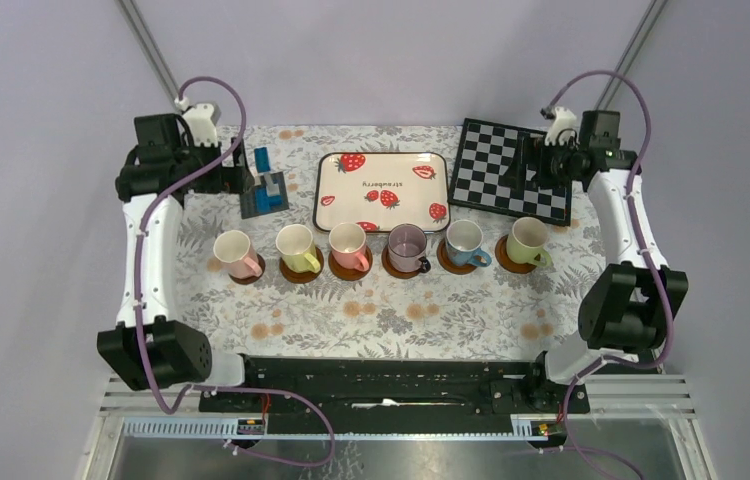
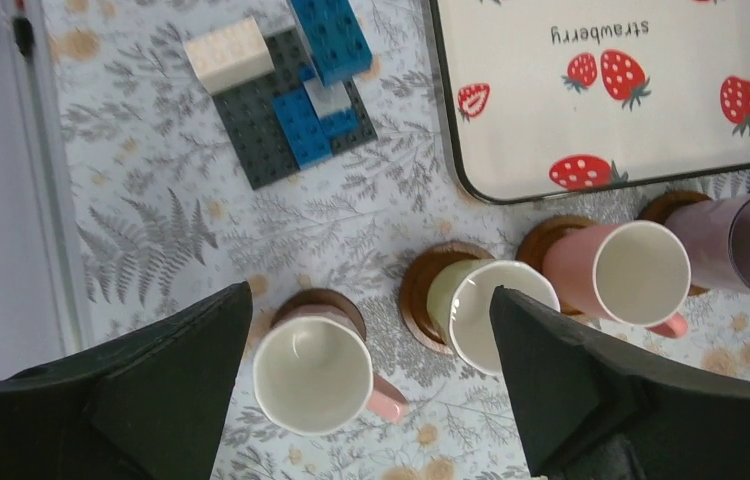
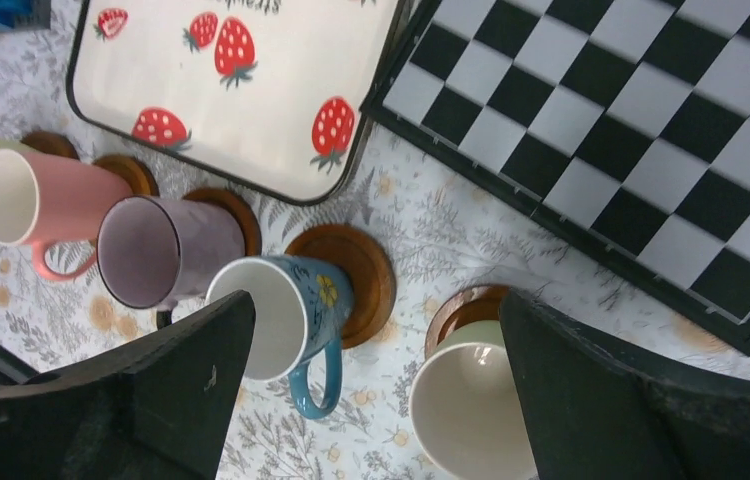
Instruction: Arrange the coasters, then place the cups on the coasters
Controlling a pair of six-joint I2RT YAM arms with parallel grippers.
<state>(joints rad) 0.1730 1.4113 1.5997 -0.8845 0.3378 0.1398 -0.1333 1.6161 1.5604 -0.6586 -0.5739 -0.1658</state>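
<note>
Six cups stand in a row across the table, each on a brown coaster: pale pink [image 1: 235,250], yellow-green [image 1: 296,245], pink [image 1: 348,243], mauve [image 1: 408,245], blue [image 1: 464,240] and green [image 1: 526,240]. Coaster rims [image 1: 303,274] show under them. My left gripper [image 1: 239,175] hangs open and empty at the back left, above the pale pink cup [image 2: 313,375] and its coaster [image 2: 323,298]. My right gripper [image 1: 523,165] hangs open and empty over the back right, looking down on the green cup [image 3: 471,400] and blue cup [image 3: 286,310].
A white strawberry tray [image 1: 381,165] lies behind the row in the middle. A black-and-white chessboard [image 1: 496,160] lies at the back right under the right gripper. A grey plate with blue and white building blocks [image 1: 266,190] sits at the back left.
</note>
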